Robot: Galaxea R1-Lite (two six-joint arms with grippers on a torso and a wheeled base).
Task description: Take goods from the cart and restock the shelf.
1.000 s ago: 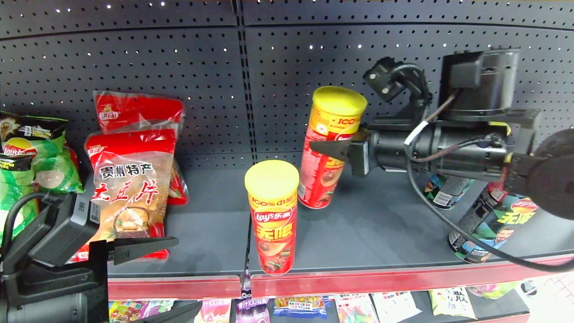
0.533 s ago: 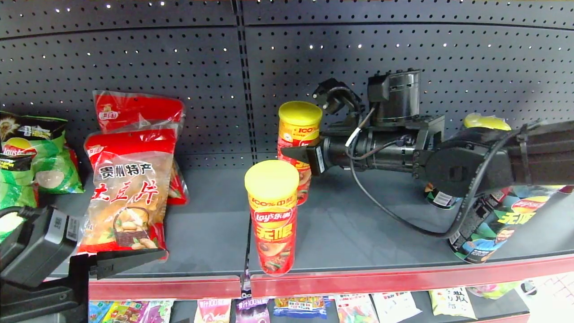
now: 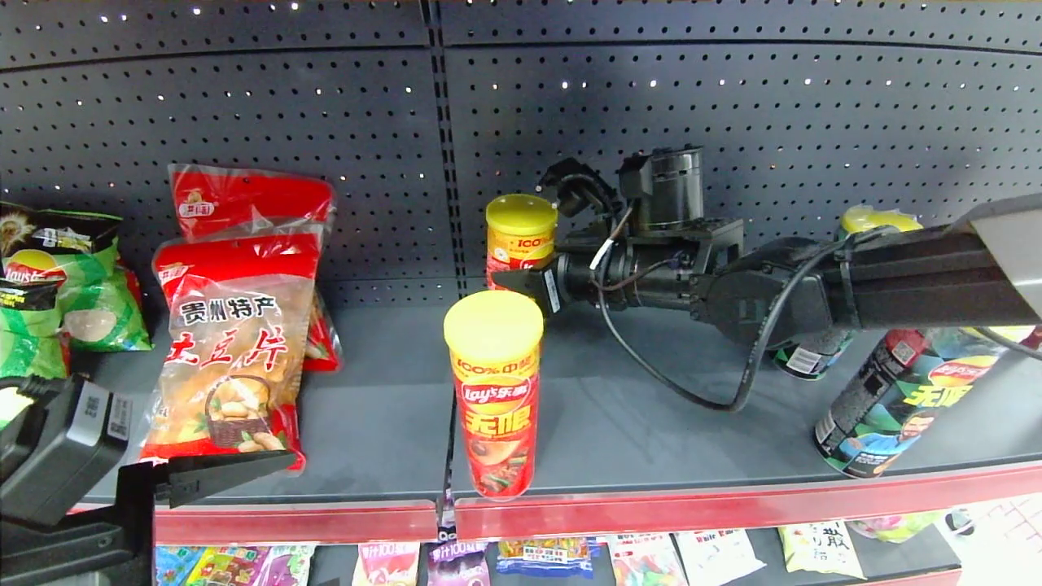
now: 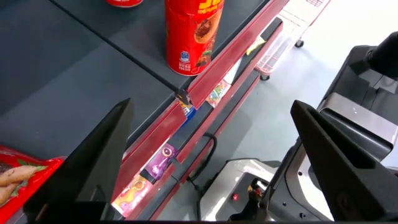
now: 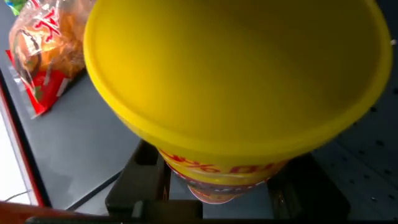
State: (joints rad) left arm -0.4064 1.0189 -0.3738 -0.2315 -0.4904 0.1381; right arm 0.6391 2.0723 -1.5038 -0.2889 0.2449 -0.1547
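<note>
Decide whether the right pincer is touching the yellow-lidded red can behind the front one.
Touching. The right wrist view shows the right pincer closed on the rear can, its dark fingers flush against both its sides.

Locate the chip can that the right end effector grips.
In the head view, the gripped can is at the middle rear of the shelf, by the pegboard, directly behind the front can.

Dim shelf, pinpoint glints, curved edges
</note>
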